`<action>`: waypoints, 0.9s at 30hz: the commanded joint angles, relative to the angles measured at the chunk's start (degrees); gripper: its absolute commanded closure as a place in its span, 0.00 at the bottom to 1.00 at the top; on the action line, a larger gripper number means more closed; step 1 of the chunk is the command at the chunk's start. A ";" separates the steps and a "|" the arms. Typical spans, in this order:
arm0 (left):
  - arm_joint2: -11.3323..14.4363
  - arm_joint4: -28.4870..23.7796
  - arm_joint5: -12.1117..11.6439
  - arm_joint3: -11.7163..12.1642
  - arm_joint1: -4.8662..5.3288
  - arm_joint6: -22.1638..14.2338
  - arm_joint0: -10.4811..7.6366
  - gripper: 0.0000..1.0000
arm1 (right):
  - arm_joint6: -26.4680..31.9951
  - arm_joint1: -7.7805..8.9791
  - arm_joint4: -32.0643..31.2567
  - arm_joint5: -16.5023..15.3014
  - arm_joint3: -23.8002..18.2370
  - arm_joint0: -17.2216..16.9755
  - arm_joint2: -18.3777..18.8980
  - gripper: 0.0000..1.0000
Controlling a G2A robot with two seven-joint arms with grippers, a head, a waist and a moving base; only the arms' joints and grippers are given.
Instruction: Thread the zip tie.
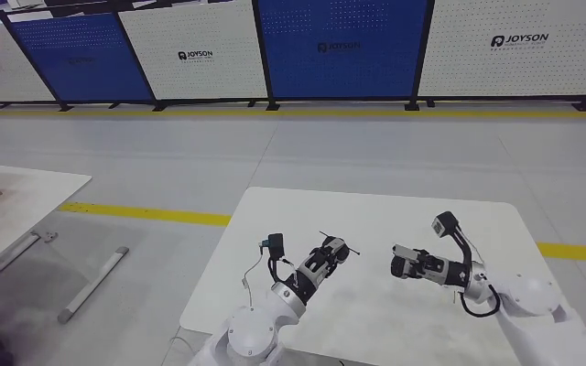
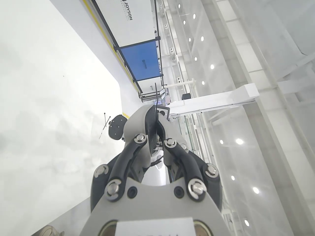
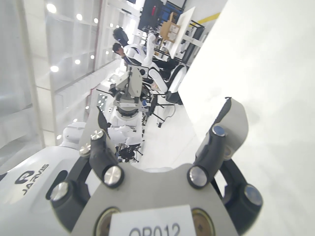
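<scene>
The zip tie (image 1: 353,251) is clamped between the closed fingers of the left gripper (image 1: 335,248), over the table (image 1: 366,206). Its long axis is set crosswise to those fingers, so that a thin end is left sticking out on each side. One end is pointed toward the right gripper (image 1: 396,260), which is spread wide with nothing in it and is separated from the tie by a clear gap. That free end is judged the part best reached by the right gripper for threading.
</scene>
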 commanded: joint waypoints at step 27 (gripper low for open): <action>0.00 0.00 0.00 0.00 0.00 0.00 0.00 1.00 | 17.00 3.78 -13.73 2.99 -3.67 0.96 8.05 0.00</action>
